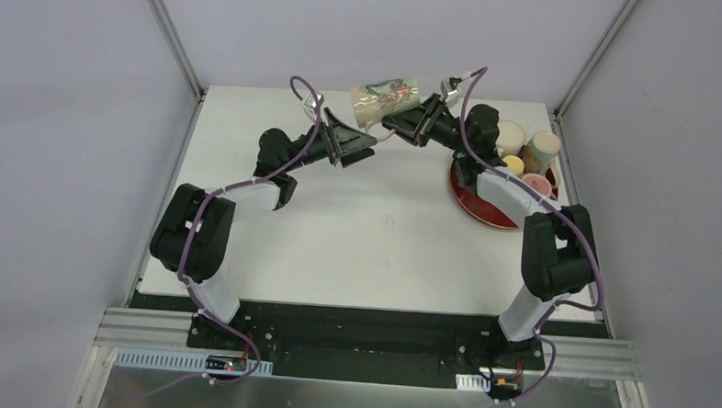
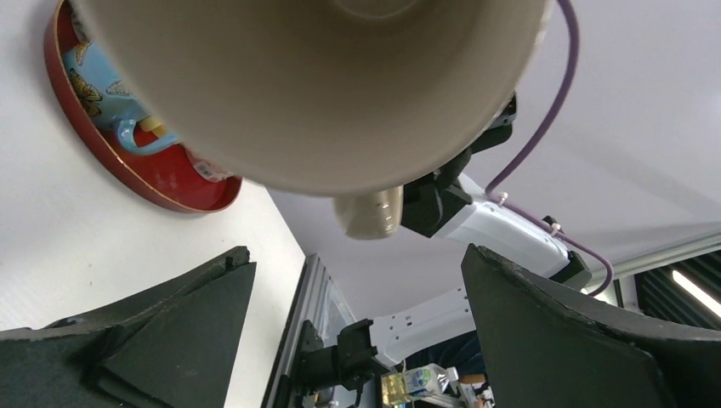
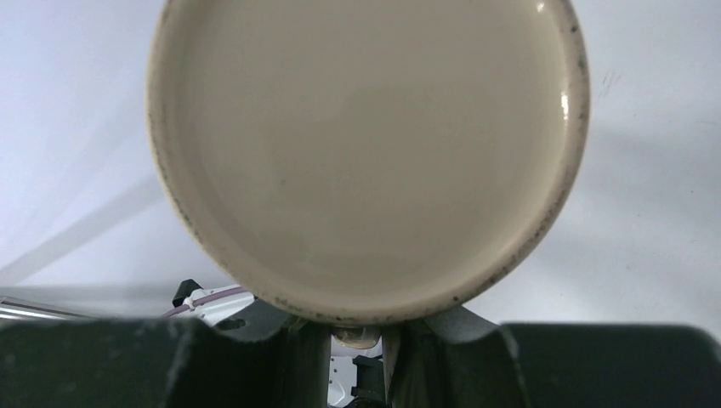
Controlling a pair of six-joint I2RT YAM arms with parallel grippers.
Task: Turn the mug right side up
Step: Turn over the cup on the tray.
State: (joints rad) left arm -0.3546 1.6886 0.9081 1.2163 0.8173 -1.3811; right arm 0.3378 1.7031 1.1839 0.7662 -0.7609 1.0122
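Pinching the handle [image 3: 357, 337] of the cream mug [image 1: 385, 98] tight in the right gripper [image 1: 393, 125], holding it sideways in the air over the far part of the white table [image 1: 365, 232]. Gaping wide and grasping nothing with the left gripper [image 1: 358, 138], close by the mug's open mouth. Showing a coloured print on the mug's side, too small to read as writing. Hiding part of the red tray [image 1: 482, 209] and its cups [image 1: 544, 149] behind the right arm; cropping the mug's top edge in both wrist views.
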